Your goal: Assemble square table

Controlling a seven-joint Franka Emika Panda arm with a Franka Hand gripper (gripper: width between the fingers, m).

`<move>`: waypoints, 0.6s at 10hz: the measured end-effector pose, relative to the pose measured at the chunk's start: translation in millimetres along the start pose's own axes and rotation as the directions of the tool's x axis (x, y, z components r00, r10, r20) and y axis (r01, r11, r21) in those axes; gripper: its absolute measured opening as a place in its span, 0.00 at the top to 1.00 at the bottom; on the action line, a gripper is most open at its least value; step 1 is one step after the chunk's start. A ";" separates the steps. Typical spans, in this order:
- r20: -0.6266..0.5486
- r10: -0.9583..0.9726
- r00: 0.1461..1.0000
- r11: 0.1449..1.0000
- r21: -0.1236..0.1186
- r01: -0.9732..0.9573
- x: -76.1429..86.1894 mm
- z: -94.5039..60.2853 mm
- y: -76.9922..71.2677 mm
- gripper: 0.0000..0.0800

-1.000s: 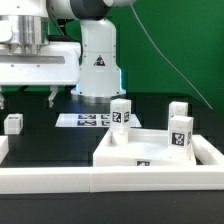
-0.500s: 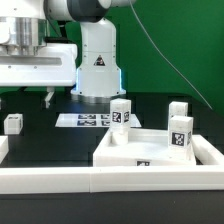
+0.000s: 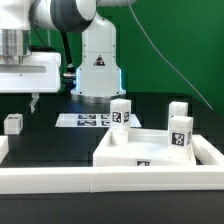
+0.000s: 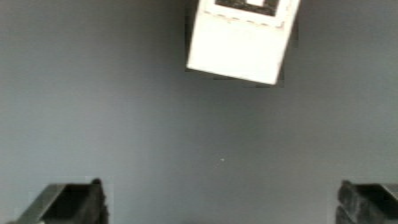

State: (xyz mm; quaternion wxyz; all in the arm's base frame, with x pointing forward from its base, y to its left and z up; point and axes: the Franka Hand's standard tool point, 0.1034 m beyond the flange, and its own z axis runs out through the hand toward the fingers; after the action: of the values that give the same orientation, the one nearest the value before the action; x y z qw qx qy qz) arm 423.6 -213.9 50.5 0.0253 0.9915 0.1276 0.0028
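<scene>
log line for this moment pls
gripper: open, empty, above table | leg: lying below wrist, untouched | tabletop: on table, three legs attached

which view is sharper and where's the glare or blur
Exterior view: mostly crisp, tags on the legs readable; bright light washes out the table top's white rim, and the claw at the frame edge looks soft. Wrist view: softer overall, the white leg is slightly blurred with its tag hard to read, and the dark claw fingers blend into the dim grey surface.
</scene>
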 end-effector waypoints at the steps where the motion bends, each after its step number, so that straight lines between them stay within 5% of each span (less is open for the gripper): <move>1: 0.002 0.003 1.000 1.000 0.001 -0.003 -0.2 0.4 -0.3 0.19; 2: 0.059 0.024 0.998 0.999 0.039 -0.027 1.3 3.5 -10.4 0.19; 3: 0.084 0.004 0.996 0.999 0.040 -0.007 4.1 8.6 -8.9 0.19; 6: 0.245 -0.010 0.969 0.994 0.107 -0.017 -1.0 20.2 -16.7 0.19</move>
State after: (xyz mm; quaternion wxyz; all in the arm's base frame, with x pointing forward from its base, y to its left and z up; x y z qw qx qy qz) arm 418.7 -199.1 29.4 -0.0130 0.9843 0.1218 -0.1267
